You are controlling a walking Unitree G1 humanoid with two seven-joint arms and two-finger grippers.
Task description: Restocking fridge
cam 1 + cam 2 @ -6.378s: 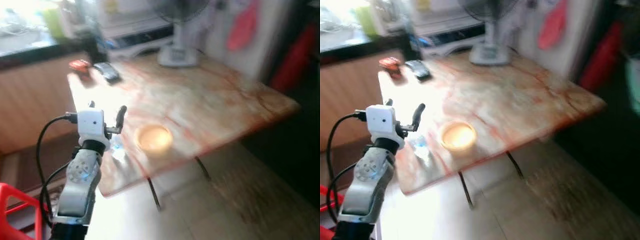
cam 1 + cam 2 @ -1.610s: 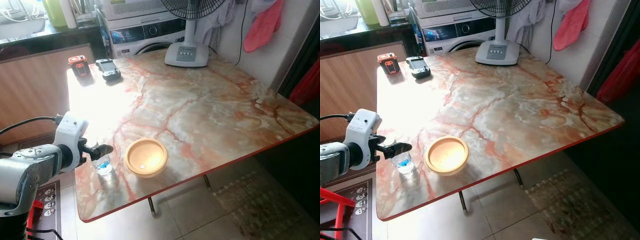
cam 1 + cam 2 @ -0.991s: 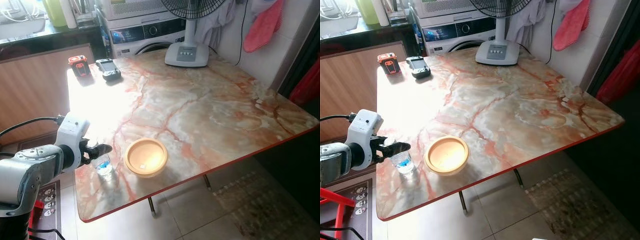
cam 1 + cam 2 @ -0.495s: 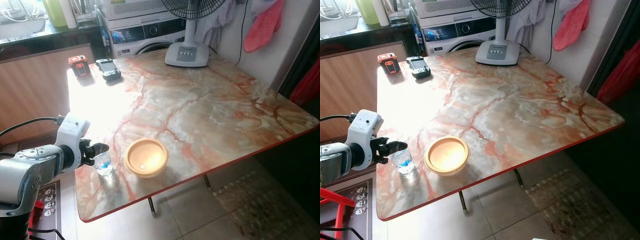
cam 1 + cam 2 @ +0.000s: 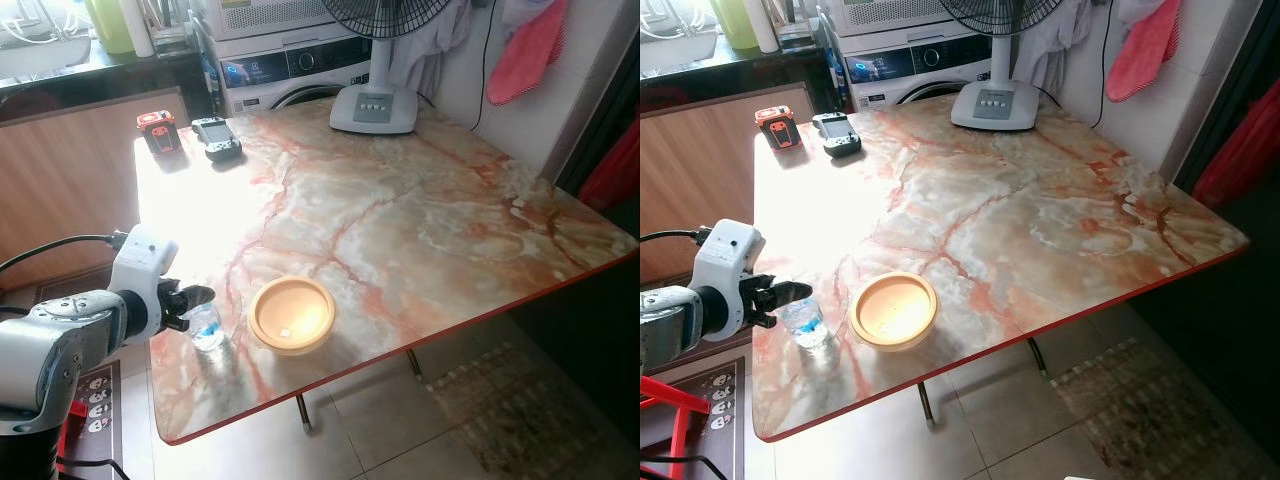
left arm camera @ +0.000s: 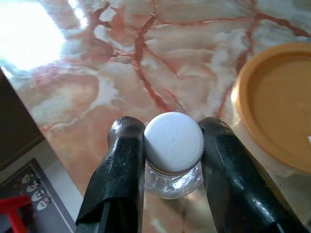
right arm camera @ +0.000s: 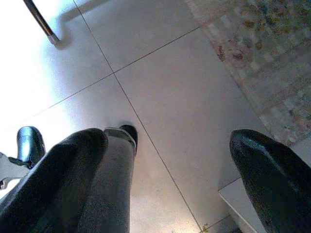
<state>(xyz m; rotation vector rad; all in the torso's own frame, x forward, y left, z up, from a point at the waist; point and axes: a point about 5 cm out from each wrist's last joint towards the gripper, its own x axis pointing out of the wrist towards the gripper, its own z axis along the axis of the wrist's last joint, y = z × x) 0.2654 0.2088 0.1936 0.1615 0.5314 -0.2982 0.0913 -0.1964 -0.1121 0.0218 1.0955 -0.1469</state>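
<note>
The two black fingers (image 6: 127, 165) of the left gripper (image 6: 172, 170) are clenched on the neck of a small water bottle (image 6: 173, 145), one pressed to each side just under its white cap, a hold high on the narrowest, stiffest part that probably suits lifting it off for the fridge. The bottle stands upright near the worktop's (image 5: 400, 220) front left corner, long axis vertical and cap up, its base seemingly on the marble. Just beside it, apart from it, sits a clear tub closed with an orange lid. At the far edge of the worktop lie a red-and-black device (image 5: 158, 131) and a handheld controller (image 5: 216, 137), well apart from the bottle, with a fan base (image 5: 373, 108) further along. The right gripper (image 7: 170, 160) hangs idle over the tiled floor (image 7: 184, 87), its fingers spread and grasping nothing.
</note>
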